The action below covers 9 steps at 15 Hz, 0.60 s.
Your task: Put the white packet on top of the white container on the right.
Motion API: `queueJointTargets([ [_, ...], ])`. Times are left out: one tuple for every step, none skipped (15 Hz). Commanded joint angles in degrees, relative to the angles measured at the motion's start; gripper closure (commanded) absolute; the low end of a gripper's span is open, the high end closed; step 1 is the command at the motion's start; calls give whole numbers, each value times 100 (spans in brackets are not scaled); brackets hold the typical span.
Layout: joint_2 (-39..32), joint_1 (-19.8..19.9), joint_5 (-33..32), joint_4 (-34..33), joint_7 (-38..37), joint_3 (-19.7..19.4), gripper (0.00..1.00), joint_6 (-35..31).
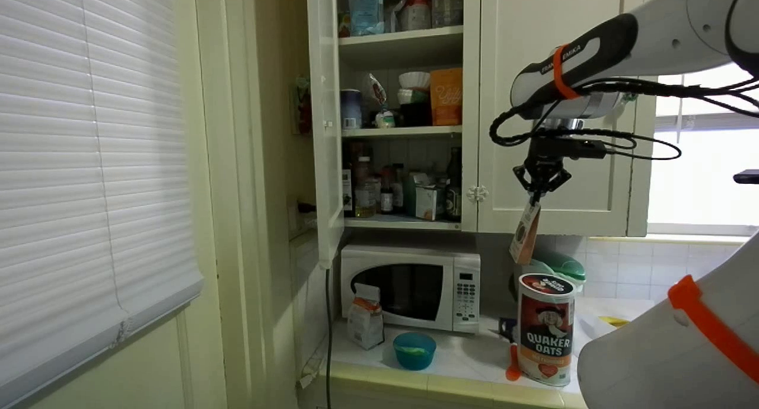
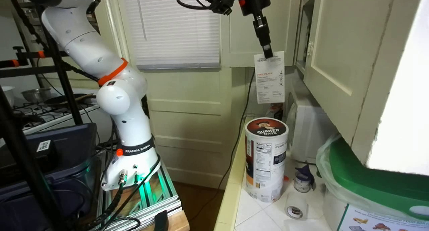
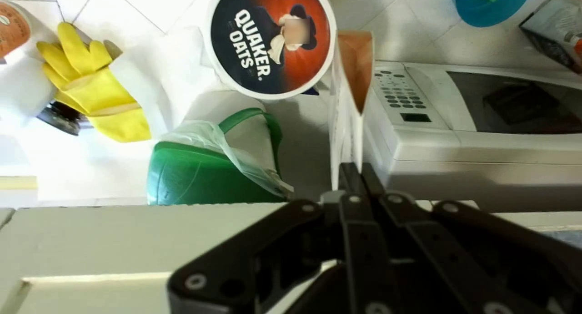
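The white packet hangs from my gripper in both exterior views (image 1: 525,234) (image 2: 270,82), long side down, with printed text and an orange face. It also shows in the wrist view (image 3: 346,132). My gripper (image 1: 535,199) is shut on its top edge, also seen in an exterior view (image 2: 268,53) and the wrist view (image 3: 360,175). The white container, a Quaker Oats canister (image 1: 544,344) (image 2: 266,164), stands upright on the counter. Its round lid (image 3: 273,41) is below the packet, apart from it. In the wrist view the packet is right beside the lid.
A white microwave (image 1: 409,284) stands behind, with a small bag (image 1: 365,320) and a blue bowl (image 1: 414,351) in front. A green-lidded bin (image 2: 372,177) is near the canister. Cabinets (image 1: 554,101) overhang the counter; one door (image 1: 326,130) is open. Yellow gloves (image 3: 93,84) lie on the counter.
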<state>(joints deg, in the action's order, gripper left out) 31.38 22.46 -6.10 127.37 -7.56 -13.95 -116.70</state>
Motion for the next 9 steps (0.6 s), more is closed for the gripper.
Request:
queueJointTargets([
  [-400, 178, -266, -223, -484, 19, 100, 241],
  [-464, 211, -303, -242, -579, 12, 100, 247],
  [-543, 246, -363, -289, -679, 15, 100, 308],
  [-607, 258, -395, -324, -737, 8, 100, 380],
  [-667, 270, -433, -360, -805, 8, 100, 438],
  [-711, 287, -497, -396, -869, 14, 100, 513],
  [-753, 296, -565, -424, -919, 17, 100, 593],
  [-783, 296, -630, -455, -969, 15, 100, 645],
  [-817, 300, -712, -455, -1017, 17, 100, 633],
])
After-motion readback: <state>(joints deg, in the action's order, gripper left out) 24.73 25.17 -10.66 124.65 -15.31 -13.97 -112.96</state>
